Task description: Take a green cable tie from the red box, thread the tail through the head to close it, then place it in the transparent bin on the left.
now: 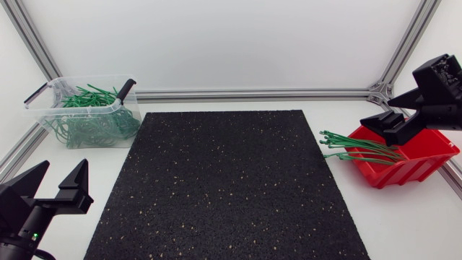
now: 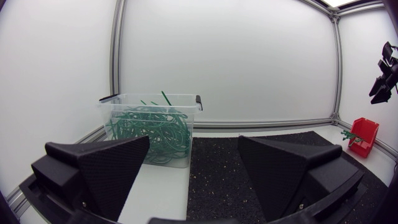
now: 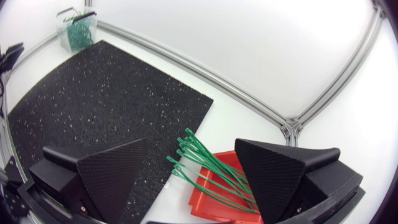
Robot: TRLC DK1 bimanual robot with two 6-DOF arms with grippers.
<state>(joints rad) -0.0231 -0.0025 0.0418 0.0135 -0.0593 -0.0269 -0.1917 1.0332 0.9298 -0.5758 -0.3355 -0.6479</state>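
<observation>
Presently catalogued, from the hands outward.

Right hand point(image 3: 191, 143): held above the red box point(image 3: 204, 204), fingers spread wide, nothing gripped.

Green cable ties point(image 3: 208, 165): a loose sheaf is laid in the red box at the right edge of the surface. The heads project over the box rim toward the black mat point(image 1: 224, 188), and the strands are crossed and overlapped.

Left hand point(image 1: 63, 172): parked low at the near left corner, fingers likewise wide and empty. The transparent bin point(image 2: 149, 98) is seen ahead of it, well apart.

Closed ties point(image 1: 90, 123): a tangled heap is already held in that bin, at the far left of the surface.

Hazards, as judged:
- Several ties may be taken at once, since the strands lie touching and the fingers are broad.
- The whole sheaf may be dragged out, or the box shifted or tipped, if a crossed tie is lifted.
- A single thin strand may be missed or let slip by wedge-shaped fingers closed off-centre.
- Threading may be hindered later if the tie is seized mid-length, so that neither head nor tail is presented to the left hand.
</observation>
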